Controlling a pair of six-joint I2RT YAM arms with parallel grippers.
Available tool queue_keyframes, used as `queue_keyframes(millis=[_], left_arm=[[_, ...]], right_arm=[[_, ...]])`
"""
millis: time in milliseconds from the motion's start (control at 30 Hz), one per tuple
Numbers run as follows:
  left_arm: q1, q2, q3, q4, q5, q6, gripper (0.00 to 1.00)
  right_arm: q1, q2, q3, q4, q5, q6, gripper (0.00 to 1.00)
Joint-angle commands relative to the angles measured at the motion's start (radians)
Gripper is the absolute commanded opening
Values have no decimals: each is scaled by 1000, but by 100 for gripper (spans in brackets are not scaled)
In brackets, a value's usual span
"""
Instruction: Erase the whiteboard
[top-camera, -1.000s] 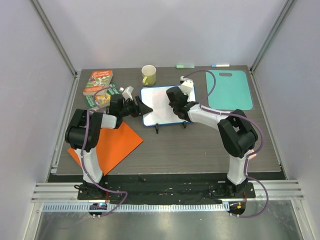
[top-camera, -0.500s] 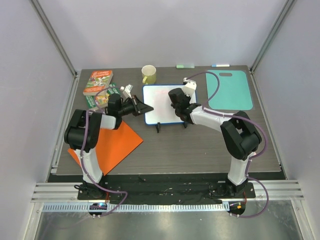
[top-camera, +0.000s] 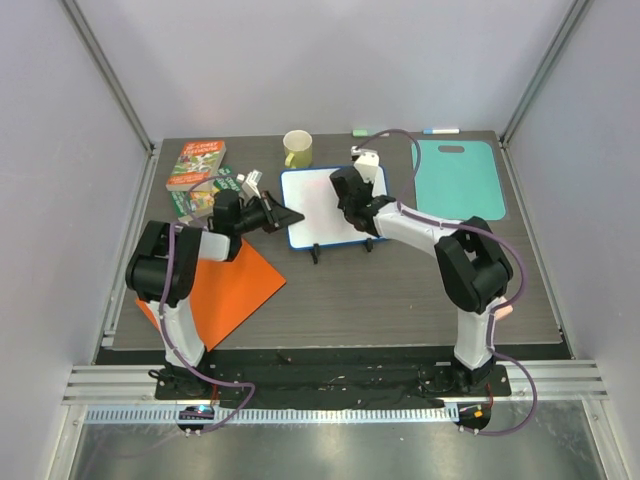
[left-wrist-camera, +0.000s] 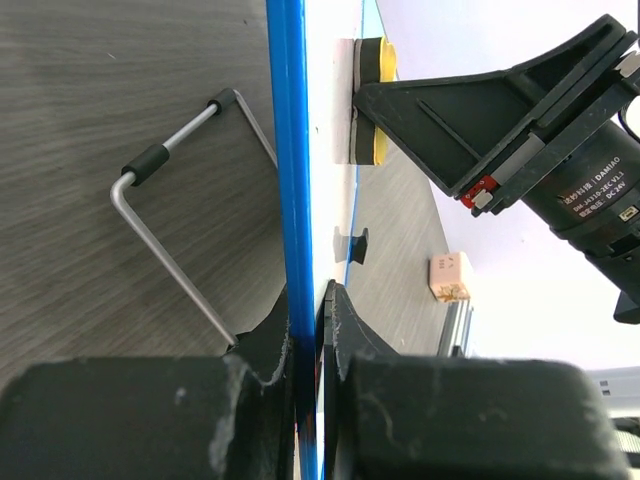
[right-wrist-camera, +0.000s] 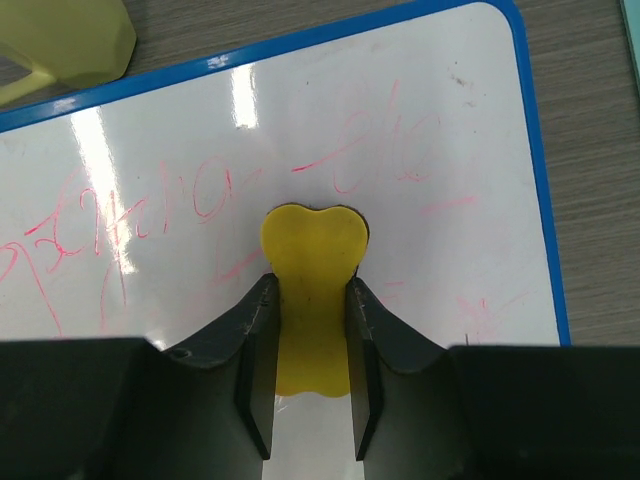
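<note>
The whiteboard (top-camera: 312, 205), white with a thin blue frame, stands tilted on a wire stand (left-wrist-camera: 170, 240) at the back middle of the table. Red scribbles cover its face (right-wrist-camera: 400, 130). My left gripper (top-camera: 295, 216) is shut on the board's left edge, and the blue frame (left-wrist-camera: 291, 150) runs between its fingers (left-wrist-camera: 312, 310). My right gripper (top-camera: 350, 208) is shut on a yellow eraser (right-wrist-camera: 313, 260), whose pad lies flat against the board (left-wrist-camera: 372, 100) among the scribbles.
A yellow mug (top-camera: 297, 148) stands just behind the board's left corner. Books (top-camera: 196, 165) lie at the back left and an orange folder (top-camera: 225, 285) under my left arm. A teal cutting board (top-camera: 458, 180) lies to the right, and markers (top-camera: 440, 130) sit at the back edge.
My left gripper has shut on the board's left edge. My right gripper has moved the eraser only a little on the board.
</note>
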Motion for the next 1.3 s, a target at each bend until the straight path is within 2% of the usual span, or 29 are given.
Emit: queue_keyframes(millis=[0,400,567,733,933,1100,1267], left_arm=[[-9,15,-15,-150,-82,270,0],[-40,4,6,-215,-103,319,0],[-44,1,6,-222,-106,325,0],[-44,3,8,-230,-111,327,0],[-46,1,10,-235,-116,328,0],[-44,1,10,-236,-119,328,0],[-46,1,10,-236,-116,328,0]], right_arm=[[4,80,49,-19,-136,-95,1],[184,166,158,-13,-260,-201,1],[198,217,249,-19,-274,-205,1],[170,251,287,-35,-192,-158,1],[58,258,303,-127,-161,-63,1],[-9,217,223,-152,-107,-24,1],[-19,205,171,-152,-32,-30,1]])
